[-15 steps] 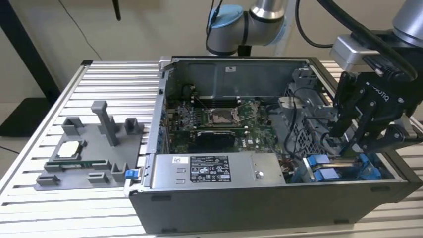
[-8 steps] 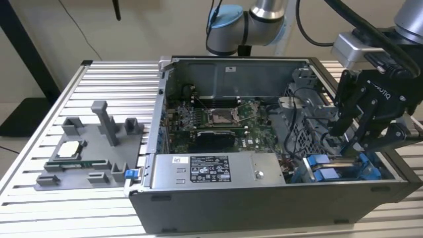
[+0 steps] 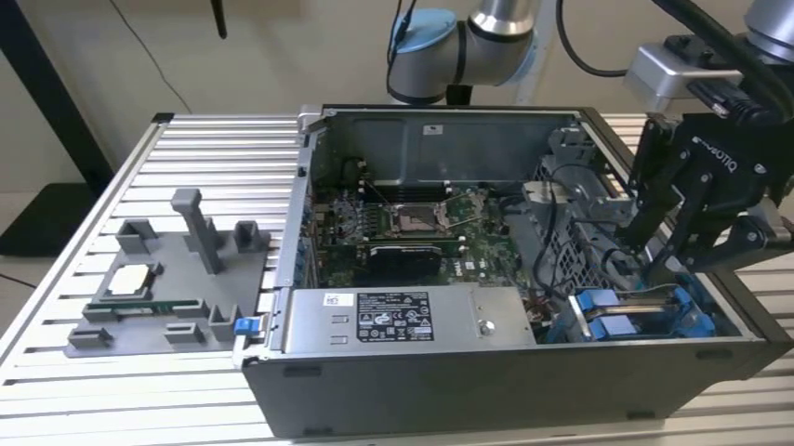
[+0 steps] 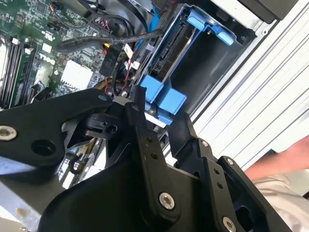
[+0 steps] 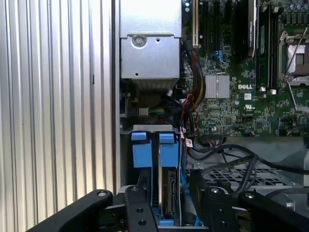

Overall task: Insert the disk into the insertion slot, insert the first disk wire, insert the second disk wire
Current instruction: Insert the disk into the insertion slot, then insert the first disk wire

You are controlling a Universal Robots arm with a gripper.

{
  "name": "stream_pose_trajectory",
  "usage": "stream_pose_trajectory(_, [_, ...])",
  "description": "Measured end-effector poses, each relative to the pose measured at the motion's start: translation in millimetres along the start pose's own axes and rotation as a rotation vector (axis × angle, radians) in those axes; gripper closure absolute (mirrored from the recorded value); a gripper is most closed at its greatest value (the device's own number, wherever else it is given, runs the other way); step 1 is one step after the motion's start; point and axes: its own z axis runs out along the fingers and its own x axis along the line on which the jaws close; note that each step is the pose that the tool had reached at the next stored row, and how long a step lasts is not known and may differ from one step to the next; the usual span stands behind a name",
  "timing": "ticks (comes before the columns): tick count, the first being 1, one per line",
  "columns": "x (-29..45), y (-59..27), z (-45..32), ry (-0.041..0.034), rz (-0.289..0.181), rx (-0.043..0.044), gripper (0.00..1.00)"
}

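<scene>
The disk [image 5: 169, 191] stands on edge in the insertion slot [image 5: 169, 153], the blue-trimmed bay of the drive cage [image 3: 583, 321] at the open computer case's front corner on the exterior view's right. Its silver edge also shows between blue frame pieces [image 4: 170, 46]. My black gripper [image 3: 664, 274] hangs directly over this cage. It is open, and the fingers [image 5: 140, 205] straddle the disk's top edge without touching it. In the second wrist view the gripper [image 4: 157, 113] sits just above the blue tabs [image 4: 161, 96]. A black flat cable [image 4: 96, 41] runs toward the disk; whether it is plugged in I cannot tell.
The grey power-supply box [image 3: 397, 321] lies beside the cage and the motherboard [image 3: 410, 223] behind it. Loose black and coloured wires [image 5: 227, 150] crowd the gap near the cage. A grey fixture with parts [image 3: 174, 279] stands on the slatted table [image 3: 74, 390]. A person's arm [image 4: 280, 164] is close by.
</scene>
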Motion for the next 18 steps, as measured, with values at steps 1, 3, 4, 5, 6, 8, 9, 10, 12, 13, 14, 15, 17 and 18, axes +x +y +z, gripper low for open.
stream_pose_trajectory(1, [-0.7, 0.1, -1.6, -0.0003, 0.000, 0.0001, 0.00])
stream_pose_trajectory(3, [-3.2, 0.3, -3.1, -0.0005, 0.000, 0.0001, 0.00])
stream_pose_trajectory(4, [-5.4, 0.4, -3.2, -0.0004, 0.000, 0.0002, 0.00])
stream_pose_trajectory(5, [-7.8, 0.4, -3.3, -0.0003, 0.000, 0.0003, 0.00])
stream_pose_trajectory(6, [-10.8, 0.5, -3.2, -0.0003, 0.000, 0.0004, 0.00])
stream_pose_trajectory(8, [-17.2, 0.7, -3.1, -0.0002, 0.000, 0.0005, 0.00])
stream_pose_trajectory(9, [-20.5, 0.8, -3.0, -0.0004, 0.000, 0.0005, 0.00])
stream_pose_trajectory(10, [-23.3, 0.6, -3.0, -0.0002, 0.000, 0.0004, 0.00])
stream_pose_trajectory(12, [-27.0, -0.7, -2.8, -0.0004, 0.000, 0.0005, 0.00])
stream_pose_trajectory(13, [-28.1, -2.2, -2.8, -0.0004, 0.000, 0.0005, 0.00])
stream_pose_trajectory(14, [-28.6, -4.0, -2.7, -0.0005, 0.000, 0.0004, 0.00])
stream_pose_trajectory(15, [-28.9, -5.9, -2.6, -0.0006, 0.000, 0.0004, 0.00])
stream_pose_trajectory(17, [-29.5, -7.4, -1.5, -0.0026, 0.000, 0.0004, 0.00])
stream_pose_trajectory(18, [-30.0, -7.4, -0.7, -0.0045, 0.000, 0.0003, 0.00])
